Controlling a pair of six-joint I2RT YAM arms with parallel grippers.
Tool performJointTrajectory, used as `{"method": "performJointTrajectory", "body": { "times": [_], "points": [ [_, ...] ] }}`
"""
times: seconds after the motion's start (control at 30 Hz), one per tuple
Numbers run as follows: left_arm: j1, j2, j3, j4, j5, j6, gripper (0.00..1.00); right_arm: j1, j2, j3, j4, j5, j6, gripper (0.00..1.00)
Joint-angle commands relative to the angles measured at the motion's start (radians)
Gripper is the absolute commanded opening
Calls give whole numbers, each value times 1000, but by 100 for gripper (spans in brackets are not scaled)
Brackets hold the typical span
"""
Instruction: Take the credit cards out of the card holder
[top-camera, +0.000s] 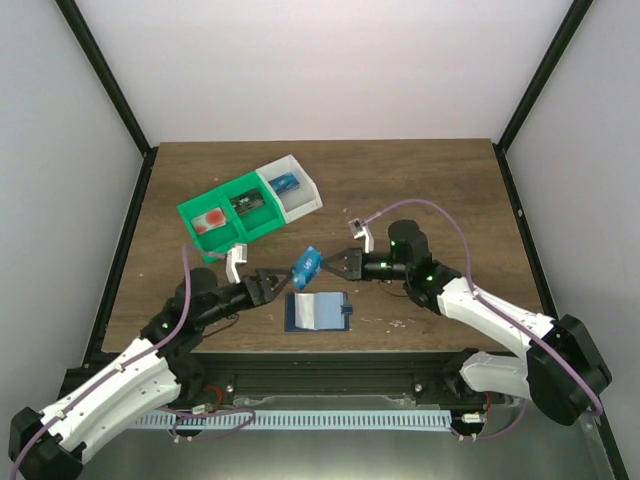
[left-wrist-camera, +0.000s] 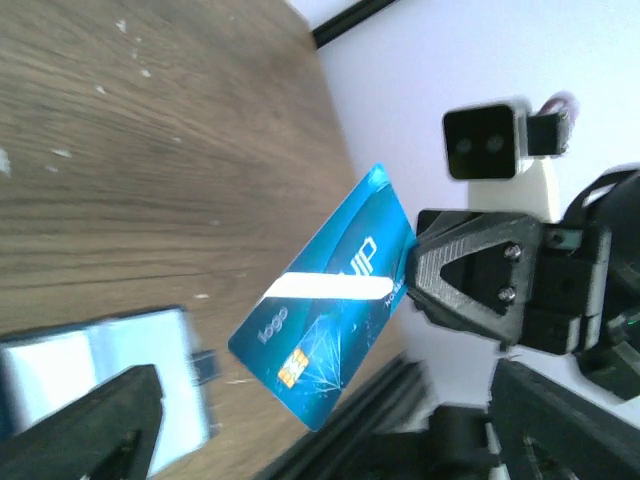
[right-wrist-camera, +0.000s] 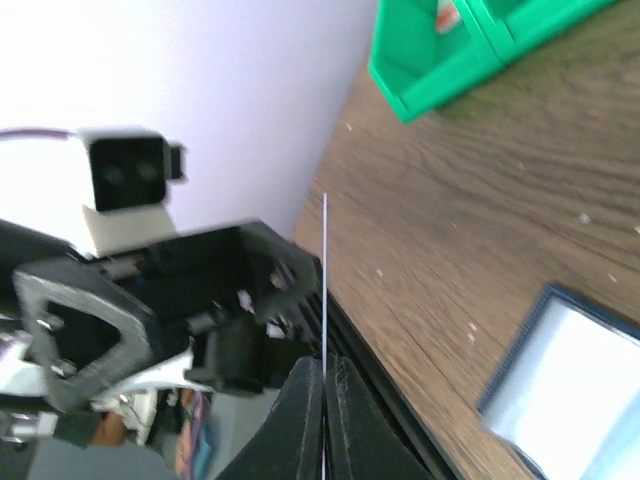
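Blue credit card (top-camera: 306, 264) in the air above the wooden table (top-camera: 420, 190), pinched at one end by right gripper (top-camera: 332, 266), fingers pressed together on its edge. Left gripper (top-camera: 272, 284) jaws spread wide, just beside card's other end, not gripping it. Card holder (top-camera: 318, 311) lies open flat near the table's front edge, pale inside up, just below the card. Green tray (top-camera: 213, 192) and white tray (top-camera: 303, 210) back left, small flat items inside

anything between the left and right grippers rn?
Yes: a blue card, gripped at one edge by the right gripper. The left gripper stands open on its other side. The top view shows it, near the open card holder.
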Motion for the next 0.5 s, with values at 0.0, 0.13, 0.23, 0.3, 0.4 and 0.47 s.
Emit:
{"method": "performJointTrajectory", "body": {
  "times": [0.0,0.13,0.23,0.3,0.4,0.47],
  "points": [
    [2,-48,-124,352,44,-257,86,-7,-21,-3,259,45,244,0],
    [1,-5,-151,474,40,-317,74,-7,-28,-6,344,90,348,0],
    [-3,41,-164,581,53,-344,63,-8,-31,-6,365,119,385,1],
    [-7,69,-180,653,53,-377,53,-7,-25,-14,386,120,411,1],
    [-10,93,-202,766,50,-412,40,-7,-17,-26,410,111,438,1],
    [-11,94,-201,784,39,-416,34,-8,-18,-36,410,111,442,1]
  ]
}}
